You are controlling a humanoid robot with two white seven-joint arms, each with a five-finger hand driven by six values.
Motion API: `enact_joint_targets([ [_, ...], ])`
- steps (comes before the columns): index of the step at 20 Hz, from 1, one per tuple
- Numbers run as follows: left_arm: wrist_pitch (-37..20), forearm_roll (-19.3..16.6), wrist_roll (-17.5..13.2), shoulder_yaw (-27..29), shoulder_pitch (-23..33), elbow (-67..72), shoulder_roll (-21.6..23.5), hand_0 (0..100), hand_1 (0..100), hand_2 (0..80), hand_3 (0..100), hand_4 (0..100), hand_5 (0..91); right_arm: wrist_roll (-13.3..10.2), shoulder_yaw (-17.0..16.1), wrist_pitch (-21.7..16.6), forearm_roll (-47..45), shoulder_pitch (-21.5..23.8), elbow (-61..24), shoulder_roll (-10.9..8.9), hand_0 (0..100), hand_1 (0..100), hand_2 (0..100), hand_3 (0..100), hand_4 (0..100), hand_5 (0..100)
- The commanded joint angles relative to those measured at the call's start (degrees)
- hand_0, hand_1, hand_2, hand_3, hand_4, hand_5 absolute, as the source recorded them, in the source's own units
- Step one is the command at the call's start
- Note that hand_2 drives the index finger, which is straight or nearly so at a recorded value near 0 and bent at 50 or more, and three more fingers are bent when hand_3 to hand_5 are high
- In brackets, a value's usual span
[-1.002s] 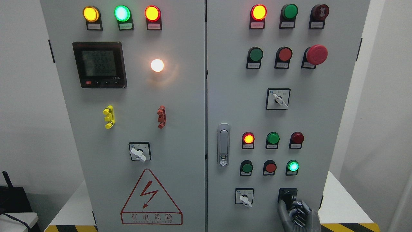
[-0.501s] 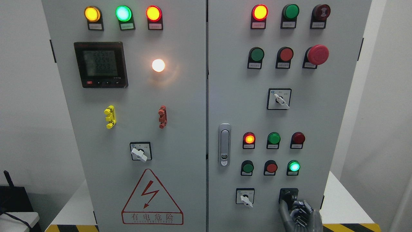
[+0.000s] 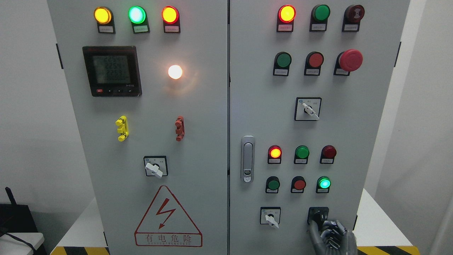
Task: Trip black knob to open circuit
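The black knob [image 3: 317,214] sits in a black square plate at the bottom right of the right cabinet door [image 3: 357,117]. My right hand [image 3: 321,224] comes up from the bottom edge just below it. Its grey thumb [image 3: 313,230] reaches up along the knob's left side, and the curled fingers [image 3: 332,230] press in from the lower right. The knob's lower part is hidden behind the hand. The left hand does not show.
A white-handled selector switch [image 3: 270,216] is left of the knob. Above it are green, red and lit green buttons [image 3: 324,183] and a door latch [image 3: 247,158]. The left door carries a meter, lamps and a warning triangle [image 3: 167,221].
The whole picture has drifted slightly to the right. My right hand has barely moved while staying on the knob. The lamps are unchanged.
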Motion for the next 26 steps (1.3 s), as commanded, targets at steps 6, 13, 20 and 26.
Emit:
enact_joint_targets([
  [6, 0.02, -1.93, 0.04, 0.0, -0.44, 0.0, 0.0, 12, 39, 0.0, 0, 0, 0.0, 0.08, 0.1, -0.72, 2.1, 0.13, -0.01, -0.1, 49, 80, 54, 87, 90, 94],
  [13, 0.02, -1.93, 0.04, 0.0, -0.44, 0.0, 0.0, 12, 39, 0.0, 0, 0, 0.0, 0.17, 0.1, -1.42, 2.19, 0.22, -0.01, -0.19, 49, 80, 52, 87, 90, 94],
  [20, 0.02, -1.85, 0.04, 0.0, -0.44, 0.0, 0.0, 12, 39, 0.0, 0, 0, 0.0, 0.26, 0.19, -1.6, 2.45, 0.3, -0.01, -0.19, 50, 82, 48, 84, 89, 94],
  [26, 0.02, -1.93, 0.04, 0.0, -0.53, 0.0, 0.0, 12, 39, 0.0, 0, 0, 0.0, 0.44, 0.28, -1.95, 2.98, 0.3, -0.01, -0.28, 47, 82, 45, 84, 89, 94],
])
